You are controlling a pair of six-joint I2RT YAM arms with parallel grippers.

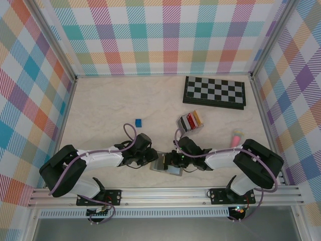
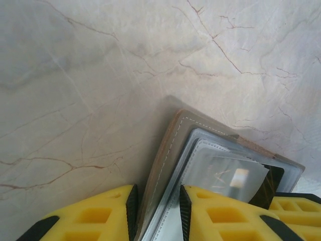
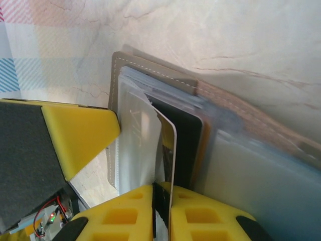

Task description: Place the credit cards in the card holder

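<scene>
Pincers from both arms meet at the near middle of the surface (image 1: pixel 100 108), over the holder (image 1: pixel 165 166), which lies there near and a little left of the rack (image 1: pixel 189 121) of coloured cards, apart from it. The left pincer (image 2: pixel 157 196) is clamped on the holder's left edge, its yellow fingers (image 2: pixel 100 216) either side of the stitched cover and the clear sleeves. We judge this grip pins the holder down and lifts a leaf so that a slot gapes. The right pincer (image 3: pixel 161 195) is closed tight on a pale card (image 3: pixel 155 145), held on edge with its rounded corner pointing in among the sleeves. Gripping it by the rear edge leaves the leading part free to slide in. We take the step in hand to be feeding this card into a slot; whether the corner has entered a pocket we cannot tell. The holder looks grey-tan, with a line of pale stitching along its rim and layered clear plastic pockets inside. A black card (image 3: pixel 180 143), with a yellow tinge at its side, sits in a pocket just behind the pale one.
</scene>
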